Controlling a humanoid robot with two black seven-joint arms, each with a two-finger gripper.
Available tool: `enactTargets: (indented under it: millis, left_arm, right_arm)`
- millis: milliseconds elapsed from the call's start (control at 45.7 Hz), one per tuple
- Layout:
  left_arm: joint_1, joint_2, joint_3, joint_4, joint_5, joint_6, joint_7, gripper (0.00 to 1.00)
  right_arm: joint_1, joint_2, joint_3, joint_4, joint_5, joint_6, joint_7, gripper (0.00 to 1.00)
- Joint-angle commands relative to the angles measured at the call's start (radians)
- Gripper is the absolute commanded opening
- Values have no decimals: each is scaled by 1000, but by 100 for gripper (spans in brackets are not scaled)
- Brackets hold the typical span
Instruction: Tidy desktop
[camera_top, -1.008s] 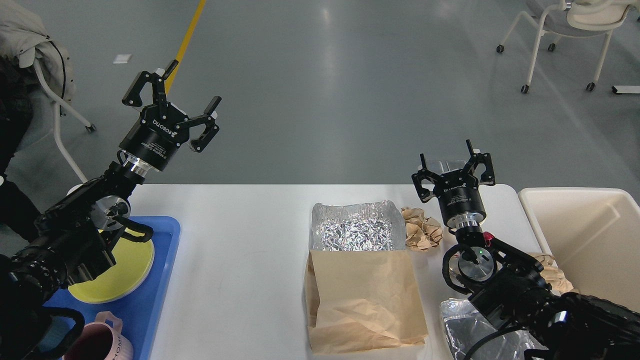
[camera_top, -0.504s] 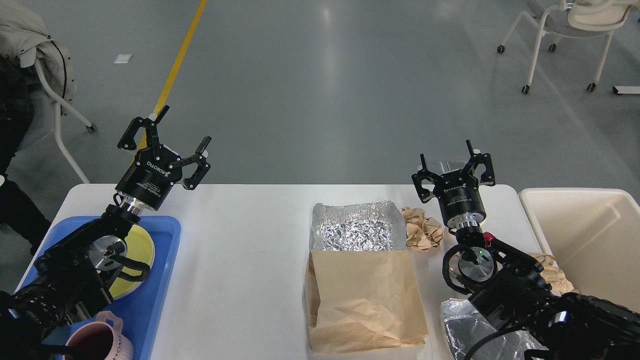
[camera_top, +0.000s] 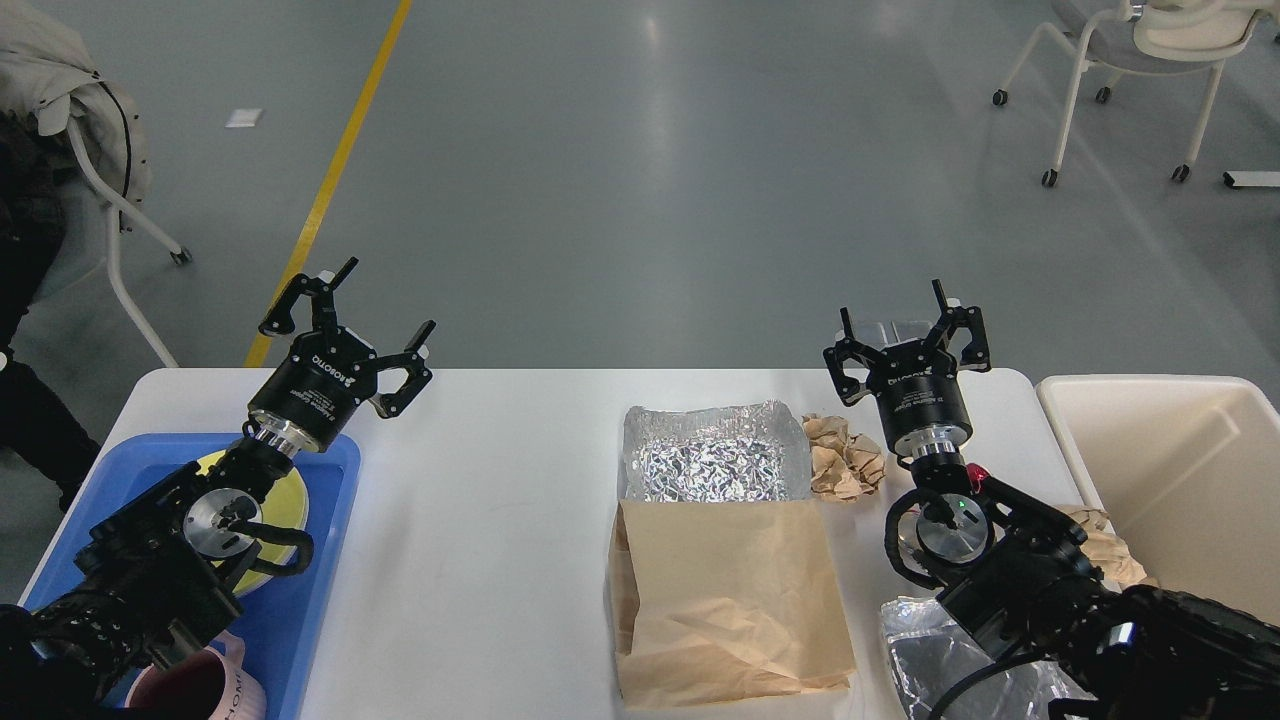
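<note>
On the white desktop (camera_top: 480, 500), mid-right, lie a foil-lined paper bag (camera_top: 720, 560) and a crumpled paper wad (camera_top: 845, 455); blue tray (camera_top: 290, 600) w/ yellow plate (camera_top: 285, 490) at left, beige bin (camera_top: 1160, 470) at right. Left gripper (camera_top: 362, 320) spread wide, empty, above the tray's far corner. Right gripper (camera_top: 908, 325) also wide, empty (wad just beside its wrist). Risk, imo: the flat bag gives the fingers little to catch, so a grab may slide it or knock the wad off the far edge.

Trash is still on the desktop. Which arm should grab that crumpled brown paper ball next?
Right. The right gripper is open beside the crumpled paper ball, and the beige bin is on that side. The left gripper is over the blue tray, far across the desktop.
</note>
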Motion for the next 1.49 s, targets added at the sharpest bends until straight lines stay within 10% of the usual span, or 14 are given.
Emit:
enactTargets:
  millis: [0, 1468]
  left_arm:
    - [21, -3, -7, 3, -1, 5, 1, 100]
    - [27, -6, -11, 3, -1, 54, -8, 100]
  right_arm:
    - [0, 0, 0, 0, 0, 0, 0, 100]
    - [0, 0, 0, -3, 0, 0, 0, 100]
